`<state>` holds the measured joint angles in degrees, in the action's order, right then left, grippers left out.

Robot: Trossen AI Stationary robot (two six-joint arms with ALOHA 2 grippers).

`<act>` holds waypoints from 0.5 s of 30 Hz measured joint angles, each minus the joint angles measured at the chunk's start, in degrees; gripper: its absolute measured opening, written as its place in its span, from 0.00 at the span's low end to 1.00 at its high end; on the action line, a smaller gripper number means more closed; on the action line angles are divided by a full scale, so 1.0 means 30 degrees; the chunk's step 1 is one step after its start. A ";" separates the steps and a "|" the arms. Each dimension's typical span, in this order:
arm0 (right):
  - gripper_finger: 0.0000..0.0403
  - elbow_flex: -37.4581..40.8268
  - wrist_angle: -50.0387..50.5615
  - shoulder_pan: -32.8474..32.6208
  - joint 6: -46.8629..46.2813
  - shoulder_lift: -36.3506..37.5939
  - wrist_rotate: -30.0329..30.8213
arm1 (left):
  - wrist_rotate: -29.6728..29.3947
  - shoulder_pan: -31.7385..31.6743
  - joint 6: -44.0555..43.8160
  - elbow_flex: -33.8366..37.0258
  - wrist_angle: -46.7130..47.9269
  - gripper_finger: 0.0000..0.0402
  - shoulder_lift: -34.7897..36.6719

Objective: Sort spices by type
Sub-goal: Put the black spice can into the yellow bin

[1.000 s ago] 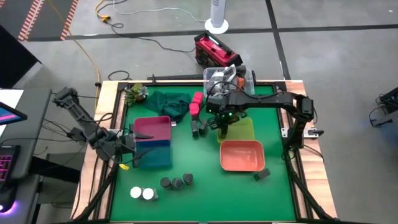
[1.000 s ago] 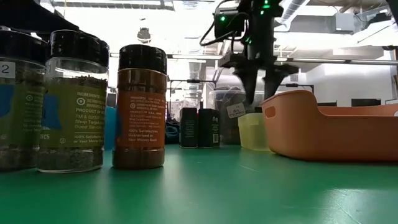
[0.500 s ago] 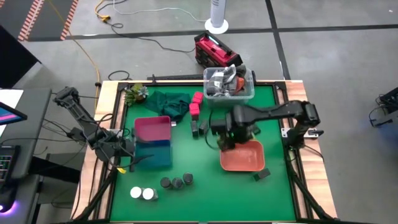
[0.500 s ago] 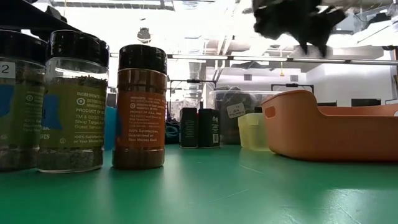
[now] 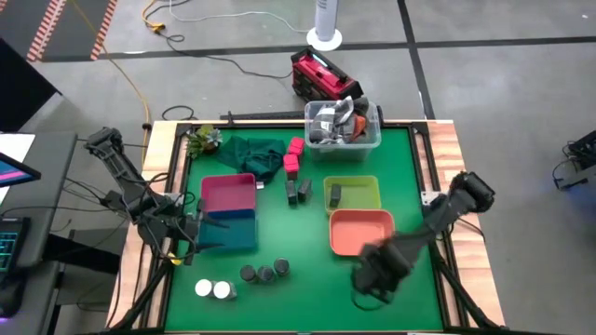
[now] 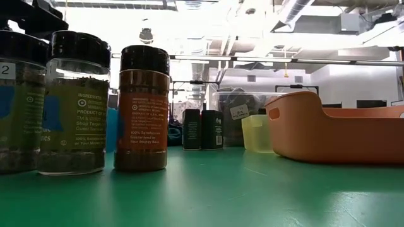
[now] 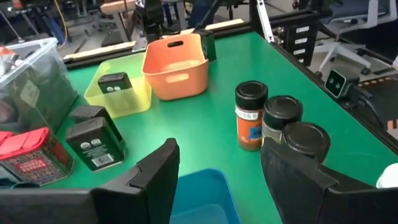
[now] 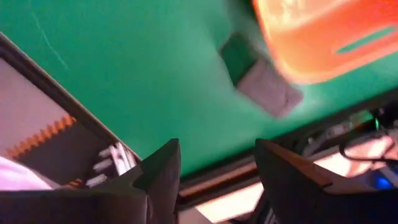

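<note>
Right claw [image 5: 374, 275] has swung from the yellow tray [image 5: 363, 193] to the worktop's [image 5: 307, 233] near edge.

A dark block [image 5: 334, 194] now lies in the yellow tray, and the right claw's fingers stand apart with nothing between them, near the stray dark block [image 5: 390, 261] just beside the orange tray [image 5: 361, 233], probably the next pick. Two more dark blocks [image 5: 297, 192] stand beside the pink cubes [image 5: 293, 155]; three dark jars [image 5: 264, 272] and two white-topped jars [image 5: 214, 289] wait in rows by kind. The left claw [image 5: 191, 240] hovers over the blue tray [image 5: 233, 231], partly open, empty.
</note>
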<state>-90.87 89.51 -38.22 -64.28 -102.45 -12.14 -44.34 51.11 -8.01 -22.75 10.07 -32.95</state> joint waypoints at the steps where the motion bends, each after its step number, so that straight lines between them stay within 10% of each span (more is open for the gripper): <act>1: 0.59 0.0003 0.0117 -0.0458 -0.0507 0.0000 0.0102 | -0.0005 -0.0007 0.0005 -0.0023 -0.0015 0.54 0.0005; 15: 0.65 0.1795 -0.0357 -0.1503 -0.0768 0.0015 0.2519 | 0.0000 -0.0007 -0.0512 -0.0042 0.1035 0.54 0.0000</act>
<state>-85.49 88.44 -42.73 -66.58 -102.41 -4.58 -44.34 51.09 -9.55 -22.87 13.17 -32.95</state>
